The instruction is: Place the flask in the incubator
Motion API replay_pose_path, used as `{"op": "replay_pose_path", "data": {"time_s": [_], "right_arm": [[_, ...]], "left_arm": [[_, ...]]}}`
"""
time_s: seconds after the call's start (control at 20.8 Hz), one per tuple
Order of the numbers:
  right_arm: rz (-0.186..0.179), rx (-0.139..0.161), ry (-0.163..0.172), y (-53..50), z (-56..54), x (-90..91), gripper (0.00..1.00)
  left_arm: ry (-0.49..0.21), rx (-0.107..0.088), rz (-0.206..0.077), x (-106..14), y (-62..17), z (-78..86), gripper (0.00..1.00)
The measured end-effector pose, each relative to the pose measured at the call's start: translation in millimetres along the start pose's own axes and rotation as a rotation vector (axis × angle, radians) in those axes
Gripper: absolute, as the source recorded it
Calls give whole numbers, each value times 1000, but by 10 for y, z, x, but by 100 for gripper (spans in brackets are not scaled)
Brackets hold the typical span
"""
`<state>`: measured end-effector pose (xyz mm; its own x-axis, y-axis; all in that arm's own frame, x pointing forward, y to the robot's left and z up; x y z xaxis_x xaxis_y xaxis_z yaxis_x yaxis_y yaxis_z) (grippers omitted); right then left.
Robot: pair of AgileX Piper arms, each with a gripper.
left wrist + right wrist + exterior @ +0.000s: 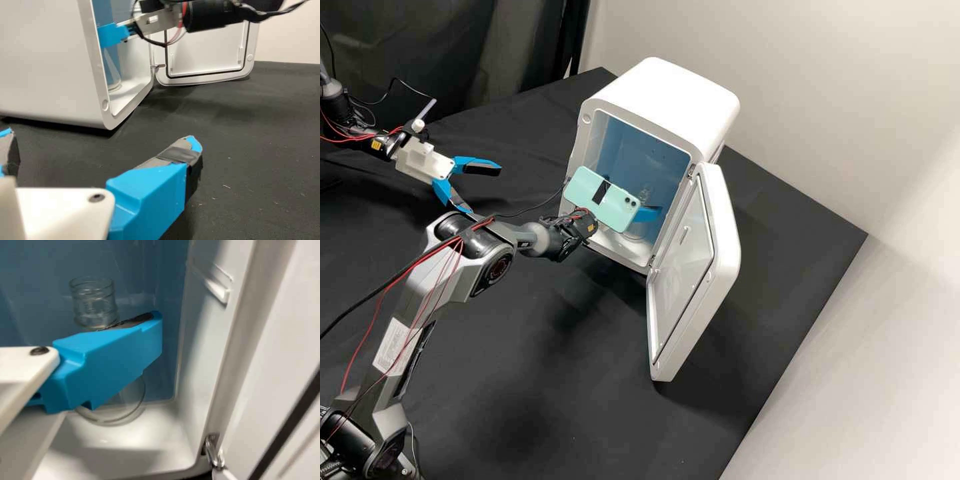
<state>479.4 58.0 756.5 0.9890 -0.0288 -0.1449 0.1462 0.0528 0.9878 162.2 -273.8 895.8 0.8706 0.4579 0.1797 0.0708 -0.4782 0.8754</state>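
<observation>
Two hands are at work here, and only one is close to the flask (95, 300). In the high view the right hand (642, 212) is deep inside the open incubator (667, 93), entering from about 9 o'clock. The flask is right up against it, at the far end of the blue chamber. The flask stands upright on the chamber's white floor with its long axis vertical and its neck pointing to 12 o'clock. The right wrist view shows the hand crossing the glass just below the neck, but I cannot tell whether it is clamped on the flask or slack.

The left hand (483, 190) hangs spread wide over the counter (553, 347), well apart at roughly 9 o'clock from the incubator, with nothing in it. The door (720, 253) swings out toward 5 o'clock. As I judge it, a straight pull-out toward 9 o'clock would pass clear of the door.
</observation>
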Motion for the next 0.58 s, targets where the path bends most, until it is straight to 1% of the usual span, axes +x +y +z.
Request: {"op": "replay_pose_path", "data": {"time_s": [0.05,0.1,0.19,0.24,0.48,0.58], "right_arm": [[8,1,12,1,0,-55,100],[17,2,28,1,-14,-107,100],[35,11,50,3,-16,-226,100],[33,13,58,-16,-7,-281,100],[65,8,94,-30,26,-572,100],[81,6,105,-54,65,-728,100]], "left_arm": [[0,6,0,0,0,0,100],[1,6,0,-1,0,-1,100],[1,17,0,-1,0,-1,100],[1,17,0,-1,0,-1,100],[1,17,0,-1,0,-1,100],[1,17,0,-1,0,-1,100]]}}
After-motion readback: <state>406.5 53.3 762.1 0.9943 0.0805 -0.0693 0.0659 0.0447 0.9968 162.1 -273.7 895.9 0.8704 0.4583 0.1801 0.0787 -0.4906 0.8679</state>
